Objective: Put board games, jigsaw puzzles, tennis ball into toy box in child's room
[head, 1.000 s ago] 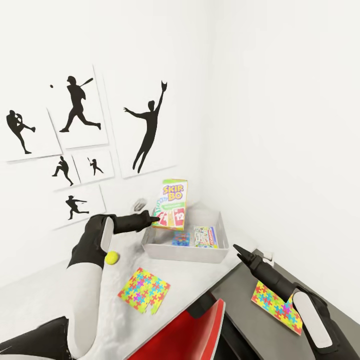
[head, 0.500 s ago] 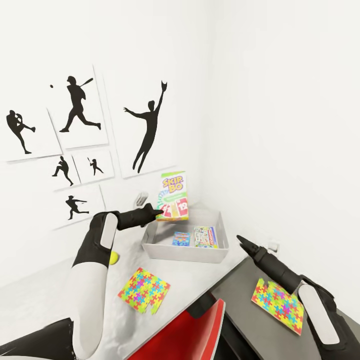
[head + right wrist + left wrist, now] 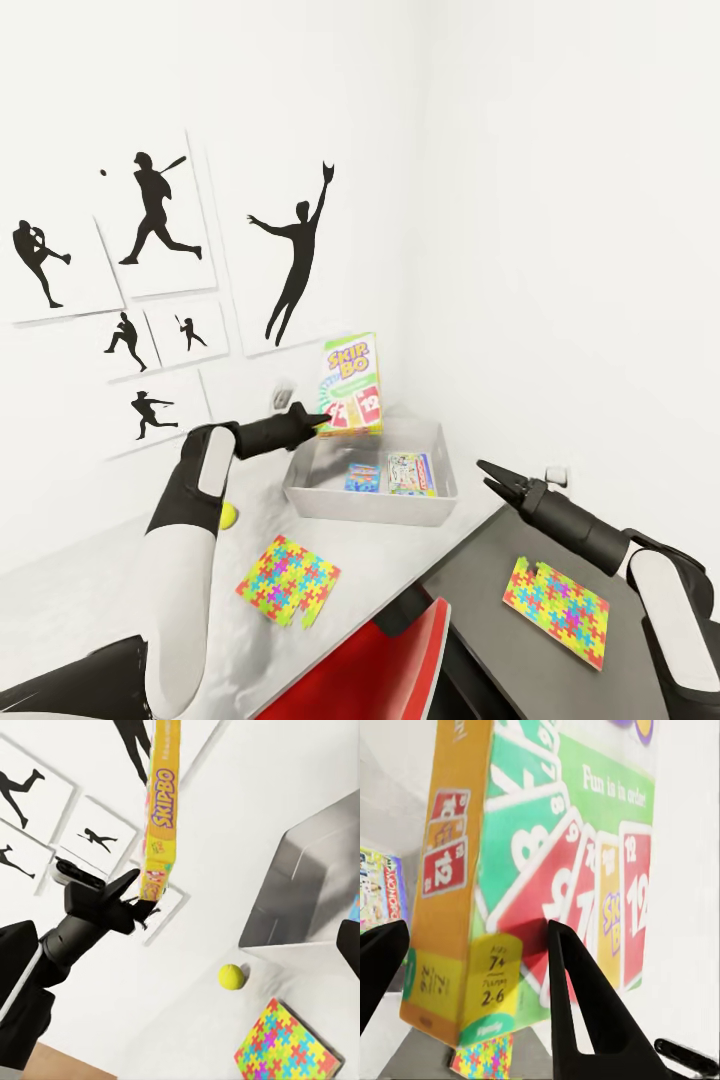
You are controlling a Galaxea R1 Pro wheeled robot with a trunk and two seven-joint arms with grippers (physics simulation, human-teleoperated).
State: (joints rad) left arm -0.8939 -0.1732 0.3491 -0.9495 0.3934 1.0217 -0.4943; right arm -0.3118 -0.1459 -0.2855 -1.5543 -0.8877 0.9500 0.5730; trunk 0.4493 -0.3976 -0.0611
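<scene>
Left tool clamped on the lower corner of the Skip-Bo box. In the left wrist view the two fingers straddle that box at its bottom edge, one on the printed cover, one on the back. Box upright, slightly tilted, held in the air. The right wrist view shows the same box edge-on, pinched by the left tool.

Directly below the left tool and its load: the toy box on the pale worktop, against the wall corner. Inside it lie two games flat on the floor — a small blue one and, just beside it, a white-green one. The Skip-Bo box hangs above the bin's far rim, not touching it.

Behind the left tool, near the forearm, the tennis ball sits on the pale worktop, partly hidden by the arm; in the right wrist view the ball lies clear. Nearer the robot, one puzzle lies flat on the same top.

Right tool — fingers wide open, holding nothing, hovering over the dark worktop near the bin's corner. Below and behind it, the second puzzle lies flat on the dark top.

Red chair back sits at the frame's lower edge.
</scene>
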